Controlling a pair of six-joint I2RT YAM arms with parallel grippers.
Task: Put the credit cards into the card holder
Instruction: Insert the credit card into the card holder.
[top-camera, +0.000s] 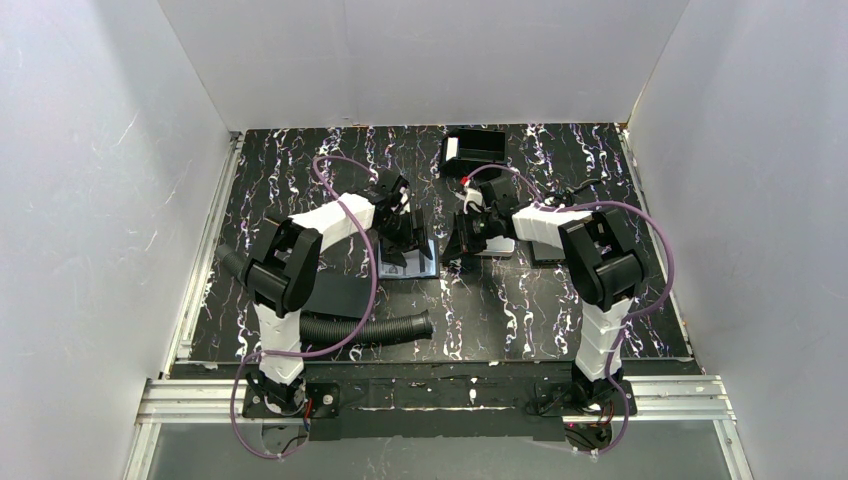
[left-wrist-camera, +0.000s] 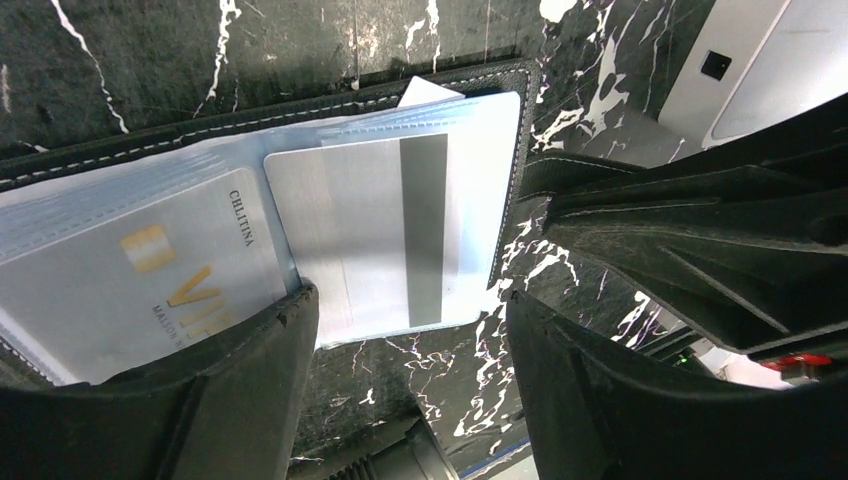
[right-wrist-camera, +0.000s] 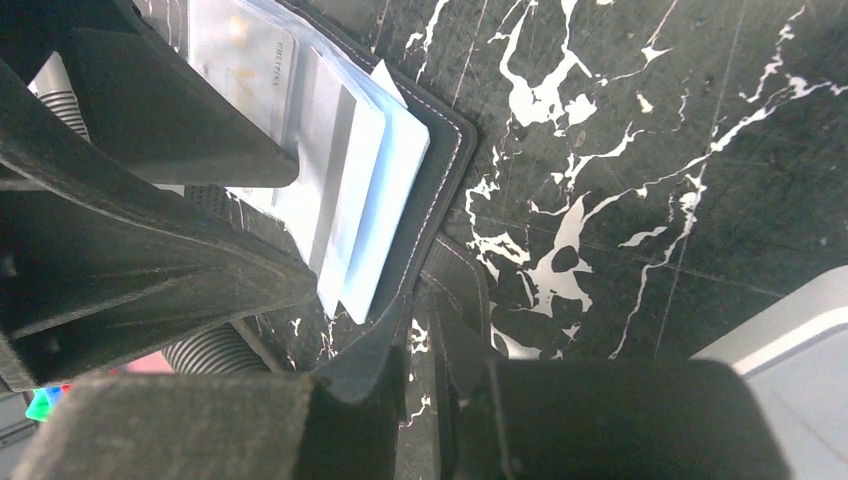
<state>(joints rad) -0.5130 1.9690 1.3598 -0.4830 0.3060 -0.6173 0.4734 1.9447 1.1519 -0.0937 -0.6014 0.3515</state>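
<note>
Card holder (left-wrist-camera: 300, 105) lay open on the black marbled tabletop (right-wrist-camera: 650, 150), its clear sleeves fanned out. Two credit cards (left-wrist-camera: 340, 200) sat among the sleeves. A pale VIP card (left-wrist-camera: 130, 280) with gold lettering lay face up. A silver striped card (left-wrist-camera: 420, 230) lay stripe side up beside it on the holder's tab side, with one edge reaching past the sleeves over the tabletop. Left gripper (left-wrist-camera: 410, 305) hung directly over the holder, jaws spread wide and gripping nothing. One finger (left-wrist-camera: 230, 390) covered a corner of the VIP card; whether it touched could not be told. Right gripper (right-wrist-camera: 425, 395) was at the holder's tab side, jaws nearly together, gripping nothing, just beside the holder's black leather edge. A silver-grey case (left-wrist-camera: 770, 70) lay just beyond that side of the holder. A corrugated hose (top-camera: 370, 328) lay between the holder and the arm bases. A black box (top-camera: 478, 150) stood well beyond the holder's far side.
</note>
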